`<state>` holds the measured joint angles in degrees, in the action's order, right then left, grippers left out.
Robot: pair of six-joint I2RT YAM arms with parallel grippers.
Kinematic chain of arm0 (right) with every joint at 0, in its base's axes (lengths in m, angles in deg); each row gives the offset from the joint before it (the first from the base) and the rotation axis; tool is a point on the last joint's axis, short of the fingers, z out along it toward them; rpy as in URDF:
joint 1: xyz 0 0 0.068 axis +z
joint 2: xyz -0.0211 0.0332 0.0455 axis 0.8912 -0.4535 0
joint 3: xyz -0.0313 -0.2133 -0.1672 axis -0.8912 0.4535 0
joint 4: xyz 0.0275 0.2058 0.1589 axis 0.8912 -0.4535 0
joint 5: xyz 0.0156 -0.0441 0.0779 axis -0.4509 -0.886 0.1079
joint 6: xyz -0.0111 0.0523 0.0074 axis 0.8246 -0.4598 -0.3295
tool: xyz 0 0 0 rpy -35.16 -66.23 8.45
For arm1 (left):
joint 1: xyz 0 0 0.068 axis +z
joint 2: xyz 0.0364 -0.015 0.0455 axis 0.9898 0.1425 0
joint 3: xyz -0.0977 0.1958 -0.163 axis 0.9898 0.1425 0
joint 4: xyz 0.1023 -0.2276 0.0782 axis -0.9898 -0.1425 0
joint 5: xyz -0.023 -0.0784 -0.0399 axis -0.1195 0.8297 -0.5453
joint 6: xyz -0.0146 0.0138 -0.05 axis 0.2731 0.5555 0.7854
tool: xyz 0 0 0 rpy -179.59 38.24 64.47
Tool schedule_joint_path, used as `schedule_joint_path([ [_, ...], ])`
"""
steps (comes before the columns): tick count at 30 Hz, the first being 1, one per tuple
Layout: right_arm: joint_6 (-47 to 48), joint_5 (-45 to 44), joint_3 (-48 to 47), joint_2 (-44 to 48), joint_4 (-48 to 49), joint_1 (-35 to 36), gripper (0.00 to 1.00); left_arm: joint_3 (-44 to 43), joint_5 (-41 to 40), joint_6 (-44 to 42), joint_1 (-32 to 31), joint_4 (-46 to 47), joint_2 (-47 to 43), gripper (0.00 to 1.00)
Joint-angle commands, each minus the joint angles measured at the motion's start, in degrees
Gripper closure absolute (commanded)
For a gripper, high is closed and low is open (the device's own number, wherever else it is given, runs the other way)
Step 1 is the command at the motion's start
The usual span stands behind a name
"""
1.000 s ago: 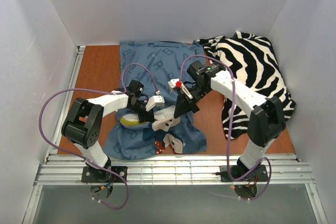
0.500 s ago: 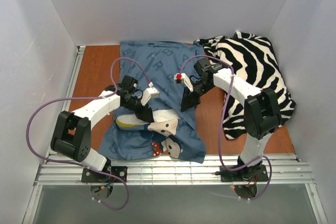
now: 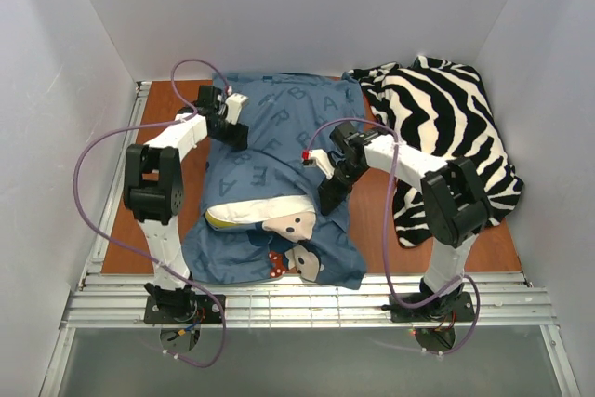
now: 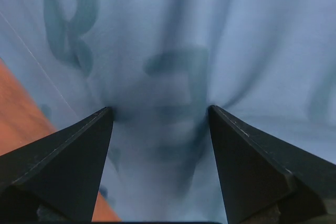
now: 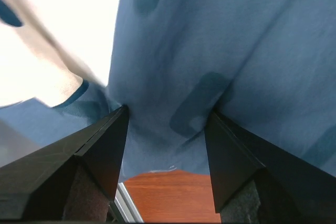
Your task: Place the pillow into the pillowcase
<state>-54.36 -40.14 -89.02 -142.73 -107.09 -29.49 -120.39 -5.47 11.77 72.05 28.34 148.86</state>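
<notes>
Top external view shows the blue pillowcase spread over the wooden table from the far middle down to the near edge, its dark blue letters facing up. The pillow lies at the near half of the case. Only a white and yellow strip of it shows, at an opening in the cloth, and blue fabric covers the rest. The left gripper sits at the far left corner of the pillowcase. In the left wrist view the left gripper has its fingers spread wide, the tips pressed down on the blue cloth, which puckers between them, with bare table just to one side. The right gripper is on the right edge of the case, beside the opening. In the right wrist view its fingers are also held apart, with the blue fabric gathered between the tips and the table below. A zebra-striped cloth lies heaped at the far right, touching the case's far corner.
</notes>
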Motion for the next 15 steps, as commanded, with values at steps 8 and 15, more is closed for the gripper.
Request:
schedule_joint_path([
  [8, -0.1, -13.2, -13.3, -15.5, 1.3, -4.3, 0.46, 8.6, -0.9, -6.9, 2.6, -8.7, 3.1, 1.00],
  [15, 0.3, -15.6, -41.7, -32.2, 0.4, -5.0, 0.45, 28.3, 11.5, -10.1, 2.2, -18.3, -18.6, 1.00],
])
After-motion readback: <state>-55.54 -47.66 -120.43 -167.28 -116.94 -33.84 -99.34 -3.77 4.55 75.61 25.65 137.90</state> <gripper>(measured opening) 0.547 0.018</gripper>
